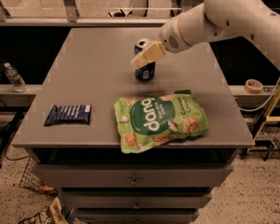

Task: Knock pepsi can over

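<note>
The pepsi can (144,70) stands upright near the middle back of the grey table (93,73). It is dark blue with a silver top rim. My gripper (139,61) comes in from the upper right on the white arm. Its cream fingers lie across the can's upper front and hide part of it. The can's lower half and part of its rim still show.
A large green chip bag (158,120) lies at the table's front right, close in front of the can. A flat dark-blue snack wrapper (68,115) lies at the front left. A water bottle (13,77) stands on a ledge at the left. A tape roll (254,85) is at the right.
</note>
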Tool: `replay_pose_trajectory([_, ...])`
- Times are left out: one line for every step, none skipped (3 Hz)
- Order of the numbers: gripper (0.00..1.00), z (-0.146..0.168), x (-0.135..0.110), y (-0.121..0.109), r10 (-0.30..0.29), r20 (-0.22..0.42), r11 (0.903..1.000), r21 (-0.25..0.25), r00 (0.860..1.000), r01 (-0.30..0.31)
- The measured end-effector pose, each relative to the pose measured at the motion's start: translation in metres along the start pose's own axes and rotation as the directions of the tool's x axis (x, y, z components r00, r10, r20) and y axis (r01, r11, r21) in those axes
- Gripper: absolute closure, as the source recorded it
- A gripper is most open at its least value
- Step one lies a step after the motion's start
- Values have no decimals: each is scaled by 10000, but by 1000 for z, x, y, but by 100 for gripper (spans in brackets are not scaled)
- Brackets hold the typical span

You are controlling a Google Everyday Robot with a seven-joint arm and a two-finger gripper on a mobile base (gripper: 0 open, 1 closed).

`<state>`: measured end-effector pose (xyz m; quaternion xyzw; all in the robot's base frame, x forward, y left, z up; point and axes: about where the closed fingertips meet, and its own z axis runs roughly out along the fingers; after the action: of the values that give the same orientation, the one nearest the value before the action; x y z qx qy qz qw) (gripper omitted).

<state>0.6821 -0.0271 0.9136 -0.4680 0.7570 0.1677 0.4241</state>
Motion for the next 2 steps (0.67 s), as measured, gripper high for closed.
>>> replay_pose_trajectory([18,9,0,2,-19,-72,9999,-112,10000,18])
replay_pose_trajectory([42,13,-1,5,-203,-323,9998,-85,9993,200])
